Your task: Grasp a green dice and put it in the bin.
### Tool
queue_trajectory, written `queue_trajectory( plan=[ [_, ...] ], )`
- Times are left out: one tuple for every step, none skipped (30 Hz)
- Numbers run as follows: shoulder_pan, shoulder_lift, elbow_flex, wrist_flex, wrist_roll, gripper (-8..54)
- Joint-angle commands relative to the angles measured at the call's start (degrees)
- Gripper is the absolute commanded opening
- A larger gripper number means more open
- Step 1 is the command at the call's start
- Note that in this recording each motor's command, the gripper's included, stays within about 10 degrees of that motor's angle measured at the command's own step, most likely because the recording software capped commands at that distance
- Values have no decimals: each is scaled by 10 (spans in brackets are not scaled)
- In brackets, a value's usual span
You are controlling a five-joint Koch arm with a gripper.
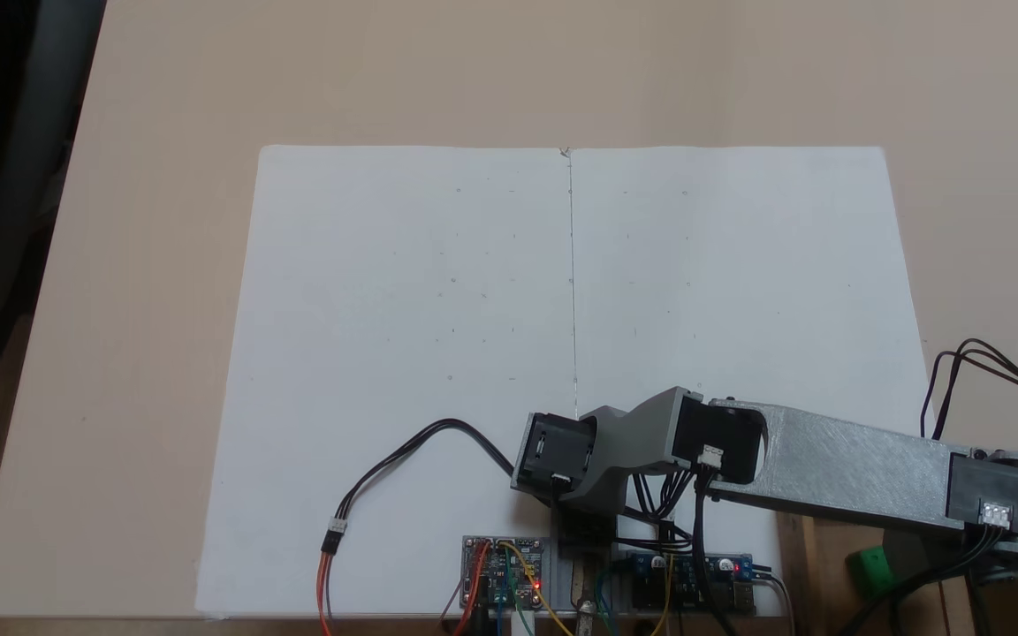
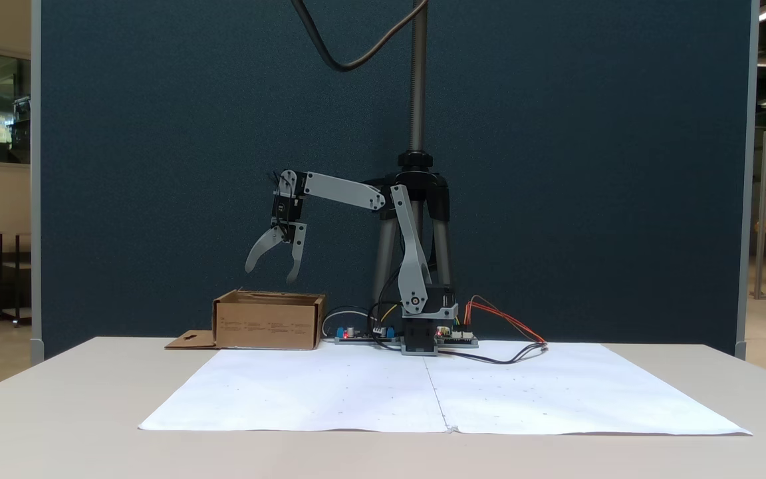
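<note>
We see the pincer point(image 2: 271, 271) with its jaws wide apart and nothing between them. Right below it stands the bin point(image 2: 268, 322), and the dice point(image 1: 873, 570) lies inside.

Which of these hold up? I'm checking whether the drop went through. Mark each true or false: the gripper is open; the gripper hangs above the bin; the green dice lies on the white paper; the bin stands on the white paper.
1. The gripper is open. True: its two fingers are spread apart.
2. The gripper hangs above the bin. True.
3. The green dice lies on the white paper. False: it lies inside the bin, off the paper.
4. The bin stands on the white paper. False: it stands on the bare table beside the paper.
</note>
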Motion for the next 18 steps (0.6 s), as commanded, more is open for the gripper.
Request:
queue_trajectory(
  plan=[
    [4,17,-13,-1,-12,410],
    [-7,25,-13,-1,1,410],
    [-21,33,-14,-1,12,410],
    [-39,40,-14,-1,25,410],
    [-55,44,-14,-1,37,411],
    [-73,49,-14,-1,46,410],
    [-91,54,-14,-1,58,411],
    [-112,61,-14,-1,73,411],
    [-134,69,-14,-1,87,411],
    [-156,79,-14,-1,103,411],
    [-181,88,-14,-1,117,411],
    [-208,94,-14,-1,127,411],
    [-236,101,-14,-2,140,415],
    [-259,105,-14,-3,153,417],
    [-287,112,-14,-2,163,417],
    [-319,116,-14,-1,173,417],
    [-351,124,-14,-2,188,417],
    [-384,127,-14,-1,198,417]
  ],
)
